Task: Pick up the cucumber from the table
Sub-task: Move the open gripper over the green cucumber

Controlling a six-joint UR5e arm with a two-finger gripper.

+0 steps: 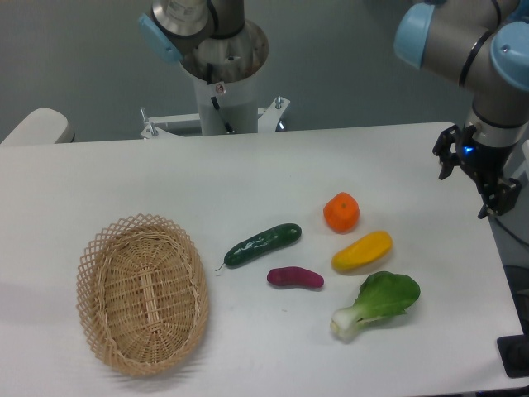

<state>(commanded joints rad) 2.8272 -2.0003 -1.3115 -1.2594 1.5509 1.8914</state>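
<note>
Basket (142,294) sits nearest the camera, front-left on the white surface (248,178), wicker, oval, lying flat. Bok choy (376,304) is front-right, white stalk end pointing toward the front edge, leaves toward the back right. Cucumber (263,245) lies mid-surface, just right of the basket but not touching it, angled with its thin stem tip at lower left and blunt end at upper right. Sweet potato (295,277) is just in front of the cucumber's right half, apart from it. Yellow veg (362,251) lies right of the sweet potato, tilted the same way as the cucumber, near the bok choy leaves. Orange item (341,212) is just behind the yellow veg. Claw (475,174) hangs at the far right edge of the surface, well apart from the cucumber, fingers spread and holding nothing. Arm base (223,83) is mounted behind the back edge, centre.
</note>
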